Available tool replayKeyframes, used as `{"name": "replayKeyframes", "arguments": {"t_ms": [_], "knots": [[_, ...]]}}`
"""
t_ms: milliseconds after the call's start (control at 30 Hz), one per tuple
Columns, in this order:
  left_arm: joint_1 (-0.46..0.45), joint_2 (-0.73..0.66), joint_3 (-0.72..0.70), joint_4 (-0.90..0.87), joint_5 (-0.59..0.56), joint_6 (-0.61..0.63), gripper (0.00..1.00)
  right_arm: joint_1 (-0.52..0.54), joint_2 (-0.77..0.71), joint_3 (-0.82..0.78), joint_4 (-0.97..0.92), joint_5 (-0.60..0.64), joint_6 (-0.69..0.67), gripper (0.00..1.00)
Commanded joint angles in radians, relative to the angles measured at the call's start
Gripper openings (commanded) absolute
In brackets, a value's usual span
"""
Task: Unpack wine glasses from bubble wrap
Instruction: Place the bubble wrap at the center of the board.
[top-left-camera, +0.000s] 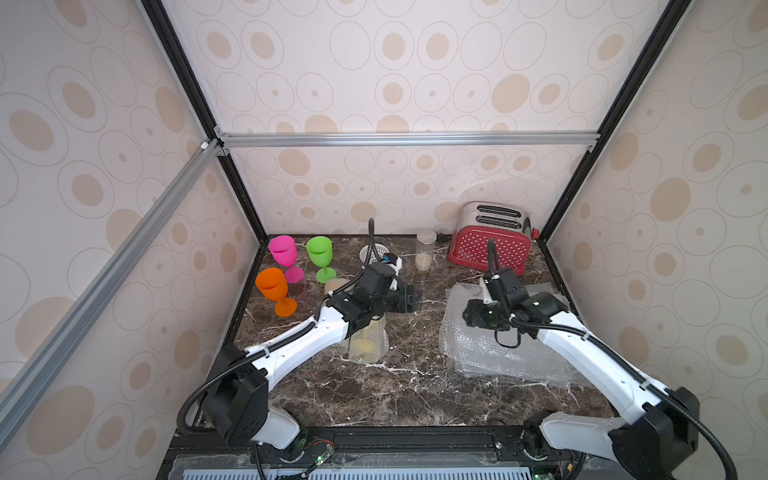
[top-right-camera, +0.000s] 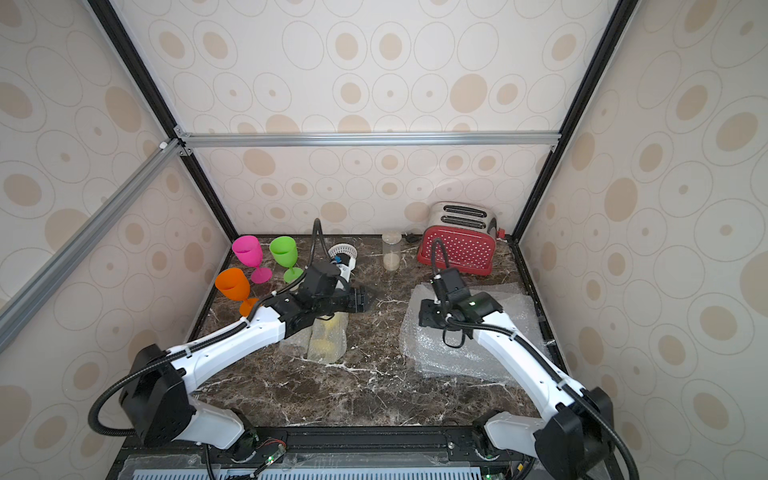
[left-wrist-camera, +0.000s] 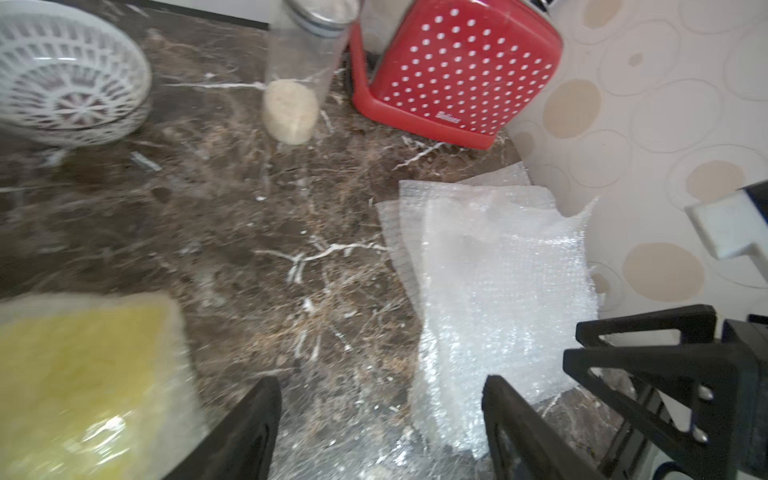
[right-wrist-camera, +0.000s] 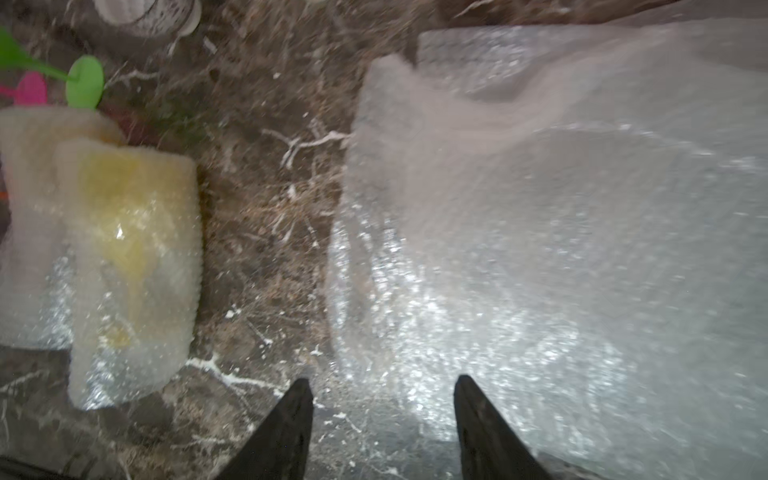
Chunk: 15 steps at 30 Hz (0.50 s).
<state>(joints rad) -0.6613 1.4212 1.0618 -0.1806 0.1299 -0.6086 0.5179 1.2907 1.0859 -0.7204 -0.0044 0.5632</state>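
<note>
Pink (top-left-camera: 283, 248), green (top-left-camera: 320, 250) and orange (top-left-camera: 272, 284) wine glasses stand upright at the back left. A roll of bubble wrap (top-left-camera: 368, 345) with a yellow glass showing through lies under my left forearm, and a second roll (right-wrist-camera: 29, 208) lies beside it. Flat bubble wrap sheets (top-left-camera: 498, 357) are piled on the right. My left gripper (left-wrist-camera: 381, 380) is open over bare marble, past the rolls, holding nothing. Above the near-left edge of the flat sheets (right-wrist-camera: 561, 228) my right gripper (right-wrist-camera: 384, 379) is open and empty.
A red dotted toaster (top-left-camera: 492, 245) stands at the back right, with a clear jar (top-left-camera: 424, 251) left of it. A white lattice bowl (top-left-camera: 370, 253) sits just behind my left wrist. Patterned walls close in the marble table (top-left-camera: 374, 399) on three sides.
</note>
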Motion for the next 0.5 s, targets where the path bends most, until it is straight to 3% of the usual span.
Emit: {"name": "replayKeyframes", "arguments": {"t_ms": [0, 167, 467], "knots": [[0.065, -0.086, -0.075, -0.098, -0.023, 0.035, 0.76, 0.11, 0.124, 0.072, 0.096, -0.03, 0.051, 0.57], [0.159, -0.182, -0.17, -0.139, -0.008, 0.051, 0.76, 0.245, 0.321, 0.181, 0.184, -0.085, 0.062, 0.59], [0.253, -0.267, -0.295, -0.128, 0.053, 0.047, 0.76, 0.35, 0.559, 0.331, 0.251, -0.169, 0.075, 0.58]]}}
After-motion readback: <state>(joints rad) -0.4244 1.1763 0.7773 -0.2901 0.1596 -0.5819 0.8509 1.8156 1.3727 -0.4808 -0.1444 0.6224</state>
